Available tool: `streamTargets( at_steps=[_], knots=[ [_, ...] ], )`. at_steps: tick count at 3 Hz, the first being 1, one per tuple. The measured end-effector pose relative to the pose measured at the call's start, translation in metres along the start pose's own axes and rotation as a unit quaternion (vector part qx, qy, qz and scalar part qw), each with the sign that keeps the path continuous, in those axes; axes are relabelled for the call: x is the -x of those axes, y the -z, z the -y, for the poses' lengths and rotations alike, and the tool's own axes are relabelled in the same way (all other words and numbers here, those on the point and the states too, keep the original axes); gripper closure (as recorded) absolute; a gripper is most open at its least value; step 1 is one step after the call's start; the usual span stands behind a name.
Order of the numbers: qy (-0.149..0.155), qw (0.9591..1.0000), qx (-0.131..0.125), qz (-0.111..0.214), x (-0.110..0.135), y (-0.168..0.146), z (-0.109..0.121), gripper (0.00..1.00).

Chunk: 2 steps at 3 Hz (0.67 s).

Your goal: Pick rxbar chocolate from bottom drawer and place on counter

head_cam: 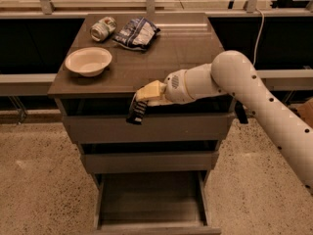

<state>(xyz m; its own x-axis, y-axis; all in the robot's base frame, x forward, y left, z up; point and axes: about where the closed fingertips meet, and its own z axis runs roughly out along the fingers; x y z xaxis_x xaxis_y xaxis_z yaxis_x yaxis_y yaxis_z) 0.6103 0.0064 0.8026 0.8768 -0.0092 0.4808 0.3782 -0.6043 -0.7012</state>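
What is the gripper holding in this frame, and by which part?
The gripper, at the counter's front edge, holds the rxbar chocolate by its upper end; the bar hangs down.
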Motion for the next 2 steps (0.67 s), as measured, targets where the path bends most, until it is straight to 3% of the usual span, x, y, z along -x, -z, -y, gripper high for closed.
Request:
streamTargets(
  at_steps=[2],
  knots=[
    [0.012,0.9999,-0.001,-0.009,-0.0075,0.0112,0.011,1.0]
  ],
)
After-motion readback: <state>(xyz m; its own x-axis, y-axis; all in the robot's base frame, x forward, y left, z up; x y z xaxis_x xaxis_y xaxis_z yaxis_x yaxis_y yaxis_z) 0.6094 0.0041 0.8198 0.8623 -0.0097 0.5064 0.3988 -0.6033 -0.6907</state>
